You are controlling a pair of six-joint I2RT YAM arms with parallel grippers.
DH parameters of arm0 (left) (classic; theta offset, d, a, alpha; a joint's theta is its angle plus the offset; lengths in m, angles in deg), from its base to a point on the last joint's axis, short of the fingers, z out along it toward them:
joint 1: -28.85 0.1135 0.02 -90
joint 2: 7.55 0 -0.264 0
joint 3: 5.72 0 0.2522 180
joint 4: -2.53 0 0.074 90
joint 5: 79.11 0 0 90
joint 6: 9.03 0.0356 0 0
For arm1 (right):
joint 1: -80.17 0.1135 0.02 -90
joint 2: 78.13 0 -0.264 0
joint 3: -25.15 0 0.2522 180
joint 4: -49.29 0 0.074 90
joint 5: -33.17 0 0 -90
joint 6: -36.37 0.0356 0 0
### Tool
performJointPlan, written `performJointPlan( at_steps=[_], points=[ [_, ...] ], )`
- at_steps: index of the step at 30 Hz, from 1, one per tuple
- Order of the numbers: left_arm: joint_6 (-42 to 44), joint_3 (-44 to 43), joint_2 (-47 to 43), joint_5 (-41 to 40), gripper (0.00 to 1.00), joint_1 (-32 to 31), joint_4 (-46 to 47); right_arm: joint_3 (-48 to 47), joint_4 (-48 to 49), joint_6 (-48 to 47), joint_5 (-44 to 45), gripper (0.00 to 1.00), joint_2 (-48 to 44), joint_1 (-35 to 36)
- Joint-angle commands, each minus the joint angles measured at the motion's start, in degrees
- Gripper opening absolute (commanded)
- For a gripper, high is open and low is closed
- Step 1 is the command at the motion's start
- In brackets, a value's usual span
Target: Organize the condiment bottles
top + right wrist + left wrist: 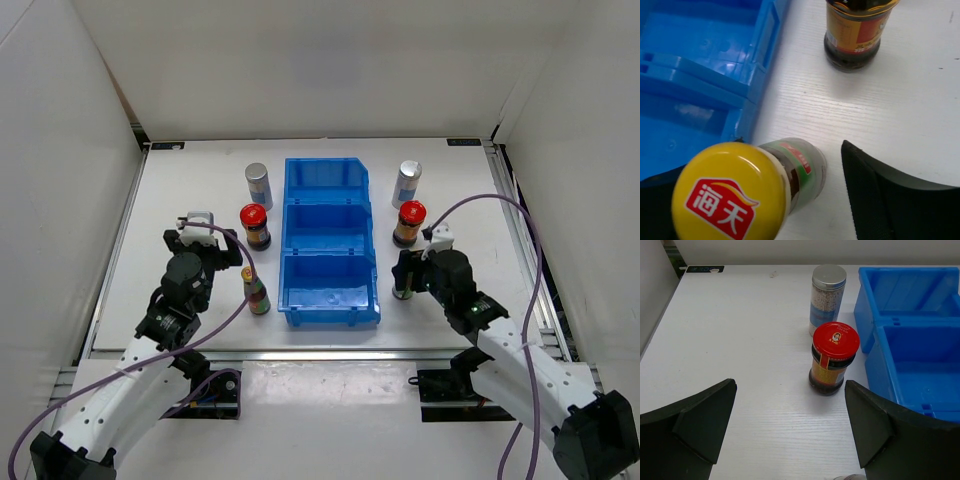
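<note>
claws: left claw (790,435) apart (nothing held), right claw (790,200) straddling yellow-capped bottle (740,190) beside bin (700,75).

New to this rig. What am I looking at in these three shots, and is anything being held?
Two robot arms are bolted at the near edge of a white table. The wide shot comes from a fixed camera above and behind them. The other two come from cameras on the wrists, so the dark shapes at the bottom of those are each arm's own fingers.

In the middle sits an empty blue bin with three compartments. Three bottles stand on each side of it: silver-capped at the back, red-capped in the middle, yellow-capped nearest the arms.

The left tool is open, facing the left red-capped bottle and holding nothing. The right tool has its fingers on either side of the right yellow-capped bottle, but a gap shows, so it is not gripped yet.
</note>
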Motion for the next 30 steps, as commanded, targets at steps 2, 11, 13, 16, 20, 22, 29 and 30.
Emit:
performJointPlan(
  at_steps=[2,11,13,16,20,22,29,30],
  points=[
    [0.5,0.1,0.3,-0.7,1.00,-0.2,0.4,0.0,5.0,-0.6,6.7,0.75,1.0,1.1],
    [0.5,0.1,0.8,-0.7,1.00,-0.2,0.9,-3.6,2.4,-2.3,8.4,0.26,-0.8,1.1],
    [0.5,0.1,0.8,-0.7,1.00,-0.2,0.9,-6.0,0.9,-3.6,10.1,0.20,-1.3,1.7],
    [0.5,0.1,0.8,-0.7,1.00,-0.2,0.9,-11.6,-1.4,-4.2,9.5,0.11,-2.5,2.4],
    [0.5,0.1,0.8,-0.7,1.00,-0.2,0.9,-19.1,-3.6,-4.8,2.3,0.03,-0.7,3.7],
    [0.5,0.1,0.8,-0.7,1.00,-0.2,0.9,-20.9,-3.6,-4.8,-1.7,0.00,0.9,5.5],
    [0.5,0.1,0.8,-0.7,1.00,-0.2,0.9,-23.0,2.4,-4.8,-4.7,0.00,7.7,15.4],
    [0.5,0.1,0.8,-0.7,1.00,-0.2,0.9,-22.0,3.5,-4.8,-3.4,0.00,9.7,18.1]
  ],
)
